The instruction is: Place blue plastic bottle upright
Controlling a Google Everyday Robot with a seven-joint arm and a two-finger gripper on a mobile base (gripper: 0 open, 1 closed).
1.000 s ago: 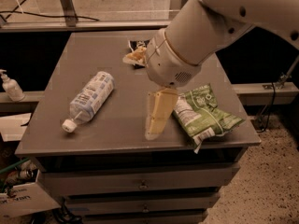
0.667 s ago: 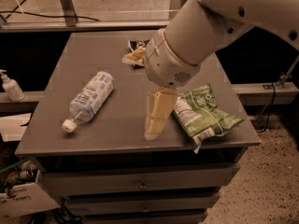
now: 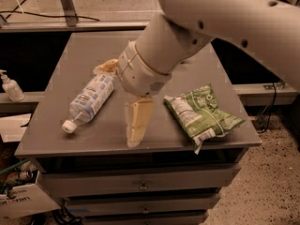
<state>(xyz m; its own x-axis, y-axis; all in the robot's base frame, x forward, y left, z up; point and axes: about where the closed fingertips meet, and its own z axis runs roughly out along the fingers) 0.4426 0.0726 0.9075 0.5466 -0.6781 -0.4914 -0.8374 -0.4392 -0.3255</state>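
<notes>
at the front, close to us, are the gray drawers (image 3: 140, 186) under the gray table (image 3: 56, 139). a bit further in, the claw (image 3: 133, 137) points down near the front edge of the table, about in the middle, and its tip is very close to the top or touching it, i cannot tell which. its two pale fingers (image 3: 140, 118) are wide open and nothing is between them. to the left of the claw lies the blue plastic bottle (image 3: 89, 102). it is on its side, not standing up. its white cap (image 3: 68, 126) points to the front left corner of the table, and its other end points back and to the right. the bottle and the claw are near each other but not touching. to the right of the claw lies a green snack bag (image 3: 201, 114), flat on the table, with one corner at the front edge. behind the far end of the bottle peeks a small yellow-brown bag (image 3: 107, 67), partly hidden by the big white arm (image 3: 173, 46). the arm comes down from the top right. far off to the left, on a low ledge beside the table, stands a small white pump bottle (image 3: 10, 86).
</notes>
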